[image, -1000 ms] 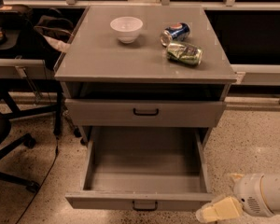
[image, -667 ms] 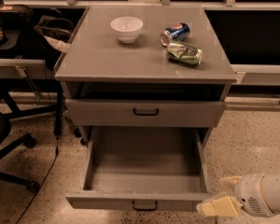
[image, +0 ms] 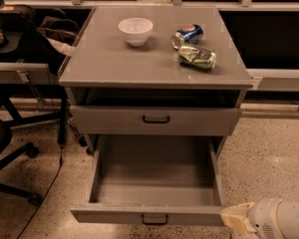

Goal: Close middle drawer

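The middle drawer (image: 154,183) is pulled far out and is empty inside. Its low front (image: 109,215) carries a small dark loop handle (image: 155,219). Above it the top drawer (image: 156,119) is almost shut. My gripper (image: 236,220), cream-tipped on a white arm, is at the bottom right, right beside the front right corner of the middle drawer. Contact cannot be made out.
A white bowl (image: 135,30) and two cans, one blue (image: 187,35) and one green (image: 197,57), lie on the cabinet top (image: 114,63). An office chair base (image: 10,153) and a dark desk (image: 20,44) stand at the left. Speckled floor (image: 269,163) lies to the right.
The gripper has shifted only slightly by the drawer's front right corner. The drawer has not visibly moved.
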Motion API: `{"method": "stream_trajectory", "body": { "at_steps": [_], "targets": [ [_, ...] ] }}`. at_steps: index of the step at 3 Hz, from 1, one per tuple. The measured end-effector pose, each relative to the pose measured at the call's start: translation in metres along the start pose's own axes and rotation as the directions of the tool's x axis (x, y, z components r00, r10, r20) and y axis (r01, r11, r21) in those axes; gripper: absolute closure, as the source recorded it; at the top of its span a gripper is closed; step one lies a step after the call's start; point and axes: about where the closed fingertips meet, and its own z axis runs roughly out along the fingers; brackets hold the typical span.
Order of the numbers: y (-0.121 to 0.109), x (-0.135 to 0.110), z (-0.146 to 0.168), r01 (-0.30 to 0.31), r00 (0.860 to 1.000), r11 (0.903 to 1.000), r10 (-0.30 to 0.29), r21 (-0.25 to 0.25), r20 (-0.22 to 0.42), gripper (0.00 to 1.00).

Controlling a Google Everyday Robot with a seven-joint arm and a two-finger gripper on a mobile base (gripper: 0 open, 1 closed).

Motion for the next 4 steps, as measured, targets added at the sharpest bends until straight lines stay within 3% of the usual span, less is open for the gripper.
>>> {"method": "stream_trajectory", "body": {
  "at_steps": [1, 2, 3, 4],
  "targets": [
    [-0.011, 0.047, 0.031, -0.103, 0.994, 0.9916, 0.100, 0.077, 0.039, 1.00],
    [-0.021, 0.072, 0.050, -0.153, 0.988, 0.9819, 0.149, 0.111, 0.048, 1.00],
    [-0.027, 0.093, 0.074, -0.191, 0.982, 0.9777, 0.190, 0.088, 0.023, 1.00],
    [-0.034, 0.103, 0.116, -0.235, 0.972, 0.9715, 0.236, 0.027, -0.013, 1.00]
  ]
}}
